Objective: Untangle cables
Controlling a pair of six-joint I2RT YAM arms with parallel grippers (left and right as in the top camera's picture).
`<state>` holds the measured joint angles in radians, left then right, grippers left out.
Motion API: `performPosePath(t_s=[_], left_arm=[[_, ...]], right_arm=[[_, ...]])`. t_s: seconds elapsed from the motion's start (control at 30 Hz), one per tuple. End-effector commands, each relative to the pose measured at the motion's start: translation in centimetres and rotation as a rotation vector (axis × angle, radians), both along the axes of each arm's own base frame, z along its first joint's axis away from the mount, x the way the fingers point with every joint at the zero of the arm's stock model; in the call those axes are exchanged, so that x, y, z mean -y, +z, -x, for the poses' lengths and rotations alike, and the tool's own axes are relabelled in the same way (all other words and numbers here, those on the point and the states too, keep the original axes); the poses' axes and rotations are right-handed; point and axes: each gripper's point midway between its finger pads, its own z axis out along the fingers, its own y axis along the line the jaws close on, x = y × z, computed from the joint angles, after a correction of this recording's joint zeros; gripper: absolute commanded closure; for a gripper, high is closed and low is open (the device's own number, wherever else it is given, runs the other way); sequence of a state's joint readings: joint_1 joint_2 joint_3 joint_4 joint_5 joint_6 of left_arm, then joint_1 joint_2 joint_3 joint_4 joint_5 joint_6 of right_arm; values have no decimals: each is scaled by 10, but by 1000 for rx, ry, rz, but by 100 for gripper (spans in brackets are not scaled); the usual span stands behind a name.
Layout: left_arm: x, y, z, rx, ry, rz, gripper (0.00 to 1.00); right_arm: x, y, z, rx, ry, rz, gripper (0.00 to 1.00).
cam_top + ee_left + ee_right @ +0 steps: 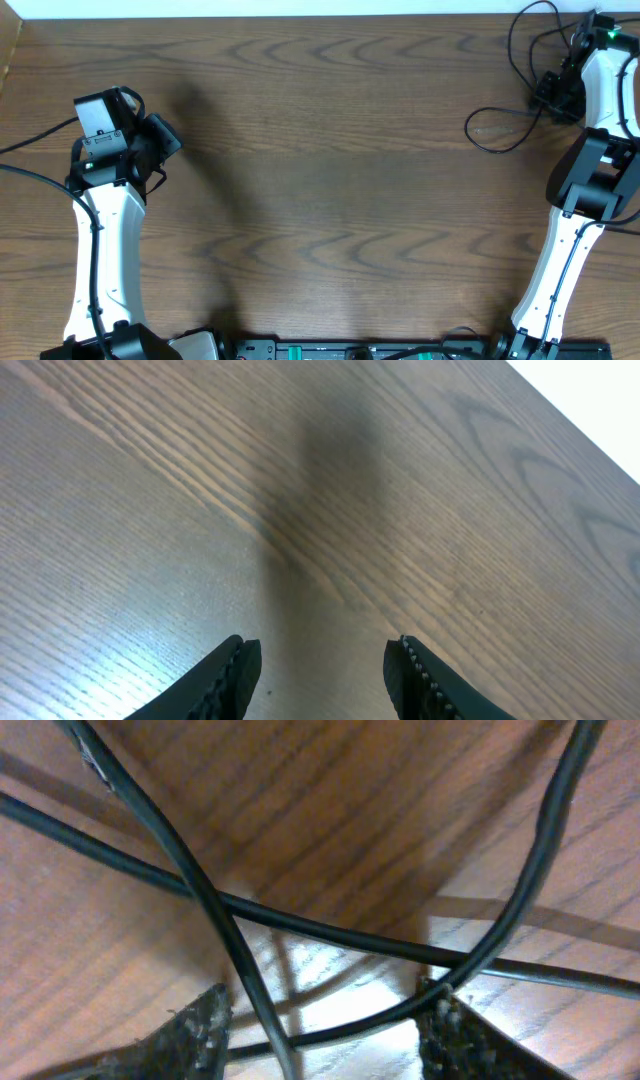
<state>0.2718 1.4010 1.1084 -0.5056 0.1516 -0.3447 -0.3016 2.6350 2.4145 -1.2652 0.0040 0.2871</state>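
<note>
A thin black cable (468,127) lies in loose loops on the wooden table (330,150) at the far right, near the back edge. My right gripper (553,95) hangs over those loops. In the right wrist view the jaws stand apart around my right gripper (325,1020), and strands of the black cable (200,885) cross each other between and just beyond the fingertips (205,1020). One strand touches the right-hand finger. My left gripper (168,135) is far off at the left side; in its wrist view my left gripper (322,660) is open over bare wood.
A pale wall or edge runs along the back of the table (300,8). Thicker black wires (40,180) trail from the left arm near the left edge. The arm bases and a black rail (360,350) sit along the front edge.
</note>
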Motion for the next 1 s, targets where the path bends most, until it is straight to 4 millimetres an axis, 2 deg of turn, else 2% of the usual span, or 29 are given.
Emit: performPosePath(t_s=[0.0,0.03,0.07,0.17,0.23,0.37,0.5,0.6,0.73,0.83,0.97], left_arm=[[0,3,-3,2,8,6,53],[0,3,-3,2,8,6,53],[0,3,-3,2,8,6,53],[0,3,-3,2,8,6,53],[0,3,-3,1,8,6,53],[0,3,-3,2,8,6,53],[0,3,-3,1,8,6,53],[0,3,-3,1,8,6,53],[0,3,-3,2,8,6,53],[0,3,-3,2,8,6,53],[0,3,-3,2,8,6,53]], right_arm=[[-9,-21,10,-53,-3,-27,64],[-9,-20,10,-52,-3,-26,72],[-7,-19,9,-48,-5,-24,76],[0,-6,8,-26,-8,-15,82],[11,20,5,16,-12,-1,87],[39,94,3,148,-38,51,99],[70,182,17,310,-67,128,99],[98,244,44,409,-98,210,99],[139,291,88,465,-209,305,99],[165,291,108,455,-272,320,99],[200,257,129,384,-349,299,99]])
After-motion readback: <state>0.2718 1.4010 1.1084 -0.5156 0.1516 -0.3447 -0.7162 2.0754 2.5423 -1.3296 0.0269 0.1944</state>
